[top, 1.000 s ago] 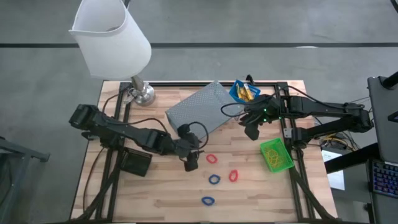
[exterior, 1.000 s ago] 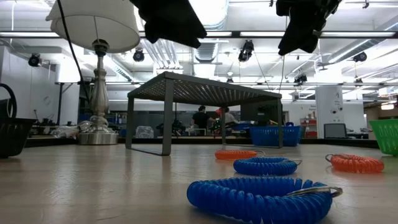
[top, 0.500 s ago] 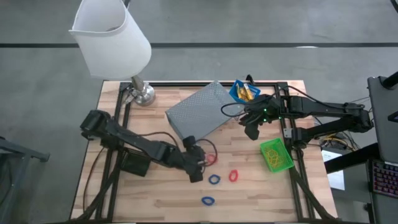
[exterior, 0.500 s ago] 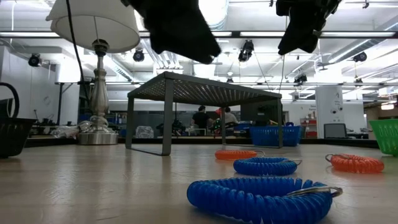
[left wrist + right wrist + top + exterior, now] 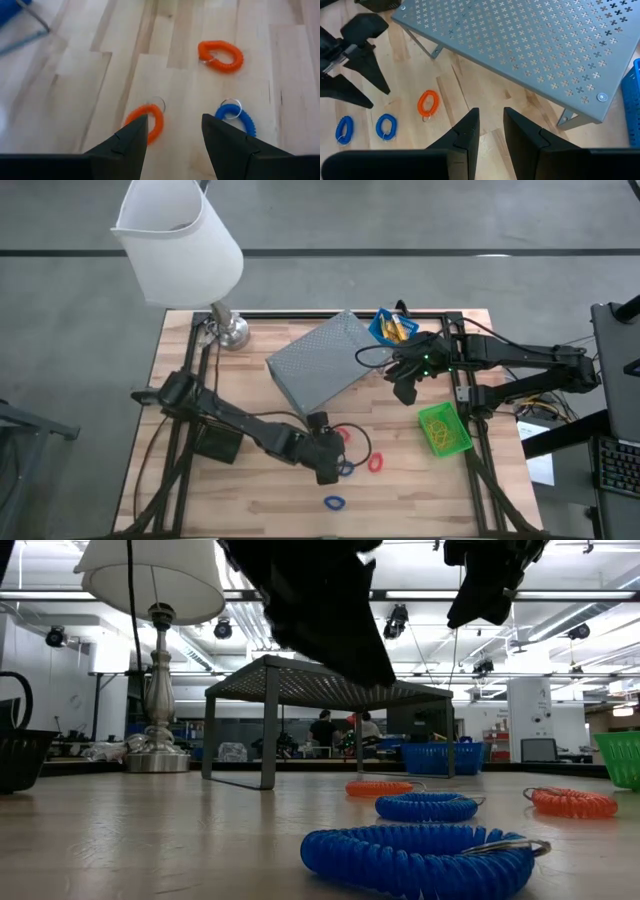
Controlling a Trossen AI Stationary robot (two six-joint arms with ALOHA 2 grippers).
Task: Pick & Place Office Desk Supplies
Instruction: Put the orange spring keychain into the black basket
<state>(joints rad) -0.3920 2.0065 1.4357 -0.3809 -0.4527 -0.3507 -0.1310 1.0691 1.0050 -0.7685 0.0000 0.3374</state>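
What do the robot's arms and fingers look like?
Both arms are black and jointed, with thin dark cables looping beside them. The left gripper and right gripper each have two dark, wedge-shaped fingers. A small green light shows on the right arm.

L gripper open, low; R gripper nearly closed, raised.
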